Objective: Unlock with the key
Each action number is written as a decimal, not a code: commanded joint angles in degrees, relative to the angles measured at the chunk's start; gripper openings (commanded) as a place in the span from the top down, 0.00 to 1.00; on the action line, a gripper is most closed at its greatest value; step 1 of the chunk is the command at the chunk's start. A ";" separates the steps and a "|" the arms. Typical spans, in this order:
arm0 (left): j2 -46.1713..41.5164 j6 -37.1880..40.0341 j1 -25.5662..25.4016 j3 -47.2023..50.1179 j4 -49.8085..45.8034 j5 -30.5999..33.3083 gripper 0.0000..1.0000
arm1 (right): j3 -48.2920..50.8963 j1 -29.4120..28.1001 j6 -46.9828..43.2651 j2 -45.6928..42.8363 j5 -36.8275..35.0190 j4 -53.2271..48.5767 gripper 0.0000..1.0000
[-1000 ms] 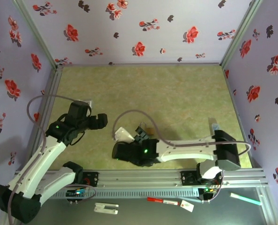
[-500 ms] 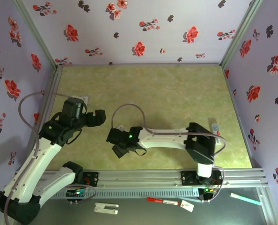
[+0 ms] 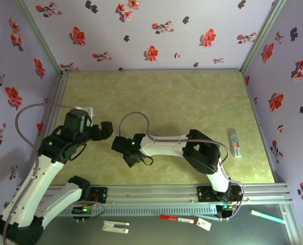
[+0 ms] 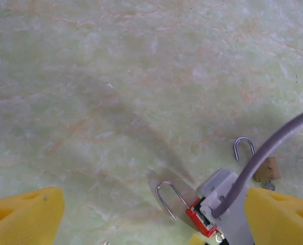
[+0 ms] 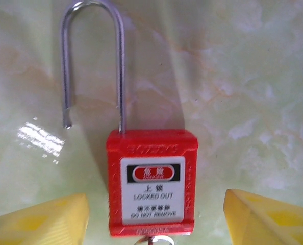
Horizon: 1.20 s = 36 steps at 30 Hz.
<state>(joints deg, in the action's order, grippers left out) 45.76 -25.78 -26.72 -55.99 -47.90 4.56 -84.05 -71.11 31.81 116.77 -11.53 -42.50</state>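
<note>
The red padlock point(image 5: 152, 189) lay flat on the green marbled surface point(image 3: 192, 97), label up (the print read "LOCKED OUT"). Its steel shackle point(image 5: 93, 61) stood raised, one leg in the body and the other hanging free. The right gripper point(image 5: 155, 217) sat over the lock with its jaws apart, a yellow pad point(image 5: 39, 219) on each side of the red body and a gap of bare surface on both sides, touching nothing. A sliver of metal showed at the lock's lower edge, cropped too tightly to identify.

The left gripper point(image 4: 151, 212) hovered high above the table, wide open and empty. In the left wrist view a smaller brass-coloured padlock point(image 4: 267, 170) lay near the red one.
</note>
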 commanded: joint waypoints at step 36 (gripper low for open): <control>-1.56 2.36 0.79 1.46 -0.79 1.44 0.08 | 1.60 7.30 24.76 -4.94 -3.06 -0.18 0.30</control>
<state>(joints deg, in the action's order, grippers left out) 44.80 -24.64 -26.59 -55.22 -48.49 4.95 -83.02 -63.94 55.29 116.86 -14.76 -42.37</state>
